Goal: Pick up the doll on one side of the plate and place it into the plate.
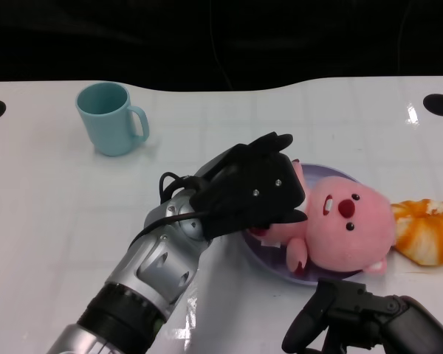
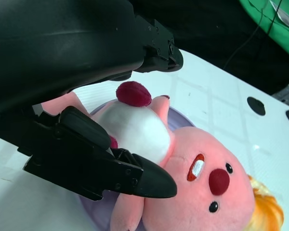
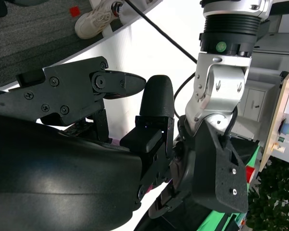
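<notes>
A pink plush doll (image 1: 351, 221) with a white belly lies on its back in the purple plate (image 1: 295, 276); its head hangs over the plate's right rim. My left hand (image 1: 251, 188) hovers over the doll's body and hides it. In the left wrist view the doll (image 2: 202, 192) lies between the spread fingers (image 2: 156, 48) and the thumb; the thumb lies along the white belly, while the upper fingers stand apart from the doll with bare table showing between. My right hand (image 1: 354, 313) hovers at the near edge, holding nothing.
A teal mug (image 1: 111, 118) stands at the back left. An orange-and-white segmented thing (image 1: 428, 228) lies just right of the doll's head. In the right wrist view my right hand (image 3: 62, 159) fills the frame, with the left forearm (image 3: 221, 96) beyond it.
</notes>
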Tool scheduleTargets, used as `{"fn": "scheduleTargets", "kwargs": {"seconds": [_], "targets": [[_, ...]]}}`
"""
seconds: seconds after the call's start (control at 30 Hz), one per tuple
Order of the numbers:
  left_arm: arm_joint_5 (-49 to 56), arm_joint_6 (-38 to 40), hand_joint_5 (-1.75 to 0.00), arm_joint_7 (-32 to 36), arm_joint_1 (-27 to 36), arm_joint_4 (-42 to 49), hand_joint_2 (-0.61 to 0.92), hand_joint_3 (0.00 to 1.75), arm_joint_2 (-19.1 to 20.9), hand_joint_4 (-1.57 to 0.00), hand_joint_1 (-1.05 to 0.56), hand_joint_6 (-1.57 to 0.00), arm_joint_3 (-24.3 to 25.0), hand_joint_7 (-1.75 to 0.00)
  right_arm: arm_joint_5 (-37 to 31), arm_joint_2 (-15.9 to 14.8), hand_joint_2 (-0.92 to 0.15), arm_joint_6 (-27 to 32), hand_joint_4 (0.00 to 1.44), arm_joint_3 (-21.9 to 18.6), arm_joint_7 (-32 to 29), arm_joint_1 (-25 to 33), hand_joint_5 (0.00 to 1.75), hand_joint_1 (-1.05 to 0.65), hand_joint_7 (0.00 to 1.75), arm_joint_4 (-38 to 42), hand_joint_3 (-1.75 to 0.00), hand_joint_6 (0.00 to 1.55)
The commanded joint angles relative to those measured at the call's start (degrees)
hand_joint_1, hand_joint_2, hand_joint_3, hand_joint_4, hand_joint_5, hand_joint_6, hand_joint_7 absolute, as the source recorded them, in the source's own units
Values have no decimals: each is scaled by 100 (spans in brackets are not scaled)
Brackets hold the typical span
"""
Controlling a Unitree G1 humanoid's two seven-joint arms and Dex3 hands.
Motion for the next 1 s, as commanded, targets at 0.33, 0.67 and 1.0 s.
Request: {"fn": "scheduleTargets", "kwargs": {"seconds": [0.33,0.67,1.0], "targets": [[-569,-377,-48,-471,825,-1547,92,21,575,0,-78,-14,490,-11,115,-50,-92,-3,68,-169,58,23,156,-24,129,-53,-34,60],[-1727,-481,-105,-724,1951,-3022,92,20,692,-7,-44,-39,1173,-30,132,-69,-92,-67,68,-216,105,-19,156,-25,128,24,-34,61],[-3033,311,-119,-693,2910,-4229,54,101,603,-67,-17,-77,1849,-82,93,-63,-92,4,68,-169,114,-29,155,-25,128,-30,-34,61]]}}
